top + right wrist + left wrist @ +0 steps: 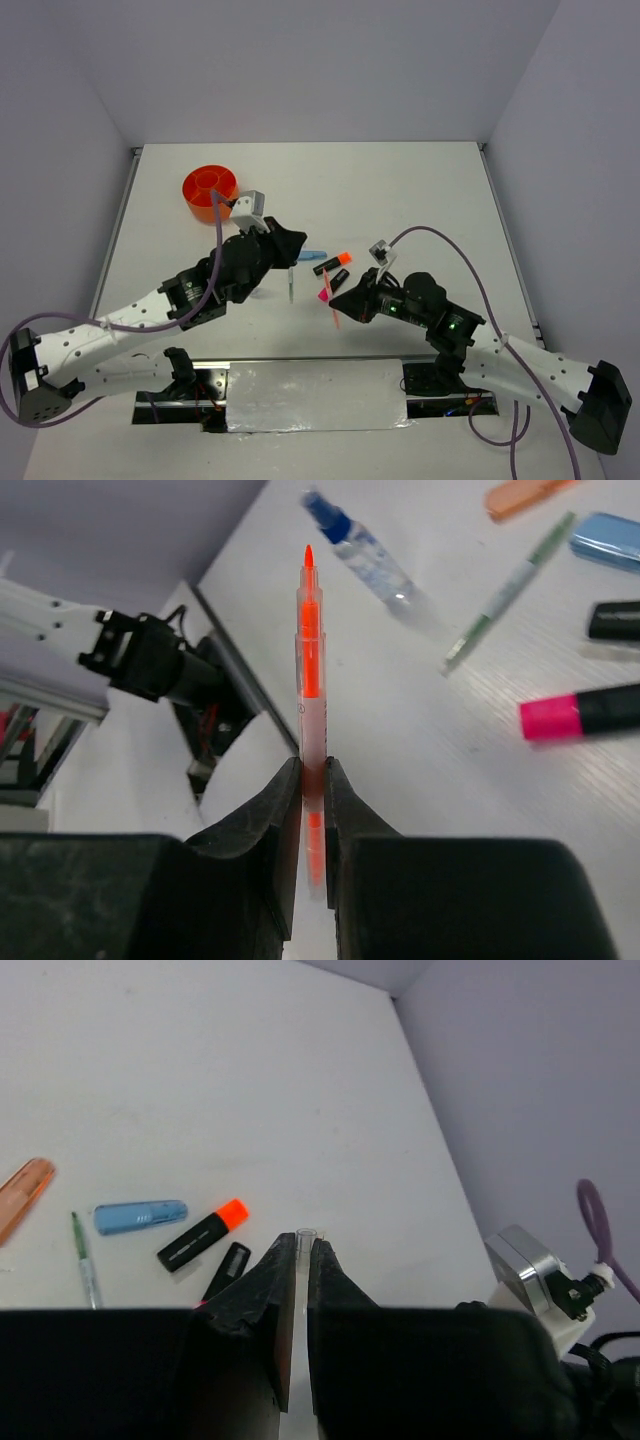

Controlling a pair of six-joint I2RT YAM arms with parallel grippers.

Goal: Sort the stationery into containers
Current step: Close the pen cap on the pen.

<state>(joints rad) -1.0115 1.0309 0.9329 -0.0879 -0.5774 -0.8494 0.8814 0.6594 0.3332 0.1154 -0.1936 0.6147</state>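
Note:
The round orange organiser (210,190) stands at the far left. My left gripper (298,240) (303,1240) is raised and shut on a thin clear-barrelled item (306,1234). My right gripper (338,300) (313,765) is shut on the orange pen (310,630) and holds it above the table. On the table lie a green pen (291,285) (500,600), a light-blue piece (313,255) (140,1217), an orange-capped highlighter (333,262) (200,1235), a pink-capped highlighter (326,287) (580,712), a salmon piece (25,1195) and a blue-capped clear bottle (360,550). No eraser shows.
A silver plate (315,395) lies between the arm bases at the near edge. Grey walls close the table (420,190) at the back and sides. The right arm's purple cable (450,250) arcs over the right half. The right wrist camera (540,1280) sits close to my left gripper.

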